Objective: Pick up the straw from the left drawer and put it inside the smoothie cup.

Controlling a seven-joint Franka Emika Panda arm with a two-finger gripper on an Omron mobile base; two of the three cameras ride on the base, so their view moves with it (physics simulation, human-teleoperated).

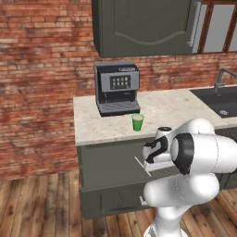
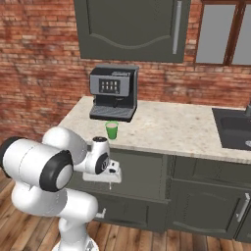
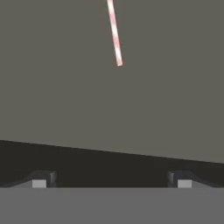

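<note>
Hand view: the straw lies on the flat grey floor of the drawer, running from the top edge down to a free end well above the middle. It is striped pink and white and slants slightly. The two dark fingertips stand far apart at the bottom, so the hand is wide and holds nothing. The straw is well apart from both tips, ahead of the gap between them. A darker band crosses below the drawer floor, just above the tips.

In the left base view the cup stands upright on the pale worktop, just in front of the coffee machine and apart from it. The arm's wrist sits low in front of the cabinet, below the worktop edge, where a thin pale line pokes out beside it. A sink lies at the right end of the worktop. The right base view shows the cup near the front edge.
</note>
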